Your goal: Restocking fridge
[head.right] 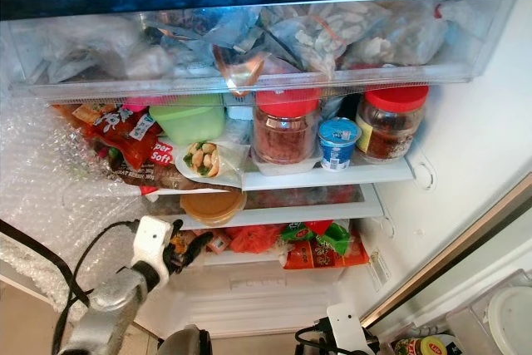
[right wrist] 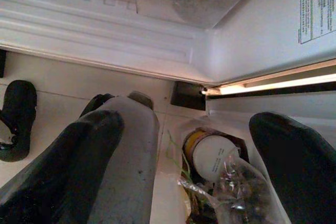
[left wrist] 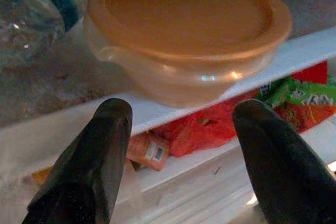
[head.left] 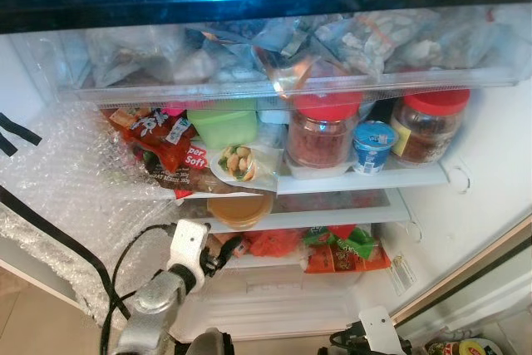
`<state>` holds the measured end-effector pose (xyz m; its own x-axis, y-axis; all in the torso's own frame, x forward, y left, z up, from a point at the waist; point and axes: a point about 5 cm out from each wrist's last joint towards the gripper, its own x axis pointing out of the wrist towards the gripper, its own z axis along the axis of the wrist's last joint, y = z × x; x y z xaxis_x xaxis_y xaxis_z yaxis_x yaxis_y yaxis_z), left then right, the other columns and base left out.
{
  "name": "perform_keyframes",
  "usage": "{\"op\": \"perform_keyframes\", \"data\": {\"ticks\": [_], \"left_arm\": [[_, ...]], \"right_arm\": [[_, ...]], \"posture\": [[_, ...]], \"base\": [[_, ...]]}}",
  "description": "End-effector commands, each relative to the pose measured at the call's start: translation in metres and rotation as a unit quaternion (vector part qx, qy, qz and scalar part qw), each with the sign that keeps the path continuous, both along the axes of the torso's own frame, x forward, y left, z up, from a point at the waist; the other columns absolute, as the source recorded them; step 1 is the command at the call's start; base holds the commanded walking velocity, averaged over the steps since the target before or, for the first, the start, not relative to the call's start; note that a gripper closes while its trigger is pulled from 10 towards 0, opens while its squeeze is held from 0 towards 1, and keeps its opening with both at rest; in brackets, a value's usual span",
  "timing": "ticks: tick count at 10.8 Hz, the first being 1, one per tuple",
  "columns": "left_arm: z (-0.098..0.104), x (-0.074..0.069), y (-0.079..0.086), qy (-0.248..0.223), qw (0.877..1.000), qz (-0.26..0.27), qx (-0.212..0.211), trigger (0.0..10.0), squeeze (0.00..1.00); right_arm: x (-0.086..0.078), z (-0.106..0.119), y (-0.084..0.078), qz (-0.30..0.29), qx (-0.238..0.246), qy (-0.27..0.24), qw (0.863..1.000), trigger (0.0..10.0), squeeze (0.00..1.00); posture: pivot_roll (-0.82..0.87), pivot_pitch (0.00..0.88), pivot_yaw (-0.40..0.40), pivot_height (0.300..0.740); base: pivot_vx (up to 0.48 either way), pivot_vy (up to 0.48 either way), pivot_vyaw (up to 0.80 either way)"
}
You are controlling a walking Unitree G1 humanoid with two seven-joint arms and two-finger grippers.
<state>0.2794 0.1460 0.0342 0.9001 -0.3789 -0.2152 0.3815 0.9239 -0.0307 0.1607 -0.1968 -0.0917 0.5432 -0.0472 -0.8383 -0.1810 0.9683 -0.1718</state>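
Left gripper (left wrist: 181, 129), fingers apart and empty, sits low centre before the tub (left wrist: 186, 30) overhanging its shelf (left wrist: 157, 113); a nudge could tip it off; right gripper (right wrist: 191, 145) likewise apart, idle.

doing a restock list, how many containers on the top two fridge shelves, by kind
red-lidded jars: 2, one and another
green tub: 1
blue yogurt cup: 1
orange-lidded bowl: 1
teal-capped clear bottle: 1
total: at least 6
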Motion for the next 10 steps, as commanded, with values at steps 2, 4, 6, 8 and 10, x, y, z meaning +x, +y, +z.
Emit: {"op": "perform_keyframes", "data": {"ticks": [2, 4, 6, 8, 10], "left_arm": [[-0.001, 0.005, 0.005, 0.0, 1.0, 0.028, -0.012, 10.0, 0.0], [0.006, 0.021, -0.002, -0.013, 0.999, 0.027, -0.024, 10.0, 0.0], [0.008, 0.031, -0.007, -0.011, 0.999, 0.026, -0.03, 10.0, 0.0], [0.01, 0.037, -0.011, -0.01, 0.999, 0.022, -0.034, 10.0, 0.0], [0.003, 0.025, -0.008, -0.022, 0.999, 0.007, -0.031, 10.0, 0.0]], "right_arm": [[-0.031, -0.013, 0.004, 0.001, 0.005, 0.062, 0.998, 10.0, 0.0], [-0.03, -0.013, 0.004, 0.0, 0.005, 0.061, 0.998, 10.0, 0.0], [-0.03, -0.013, 0.004, -0.001, 0.005, 0.059, 0.998, 10.0, 0.0], [-0.03, -0.013, 0.005, -0.002, 0.005, 0.059, 0.998, 10.0, 0.0], [-0.031, -0.013, 0.005, -0.003, 0.006, 0.06, 0.998, 10.0, 0.0]], "posture": [[-0.06, 0.061, 0.025, 0.662], [-0.06, 0.057, 0.026, 0.662], [-0.07, 0.052, 0.028, 0.662], [-0.08, 0.049, 0.032, 0.662], [-0.07, 0.048, 0.034, 0.662]], "base": [[0.0, 0.0, 0.0], [0.0, 0.0, 0.0], [0.0, 0.0, 0.0], [0.0, 0.0, 0.0], [0.0, 0.0, 0.0]]}}
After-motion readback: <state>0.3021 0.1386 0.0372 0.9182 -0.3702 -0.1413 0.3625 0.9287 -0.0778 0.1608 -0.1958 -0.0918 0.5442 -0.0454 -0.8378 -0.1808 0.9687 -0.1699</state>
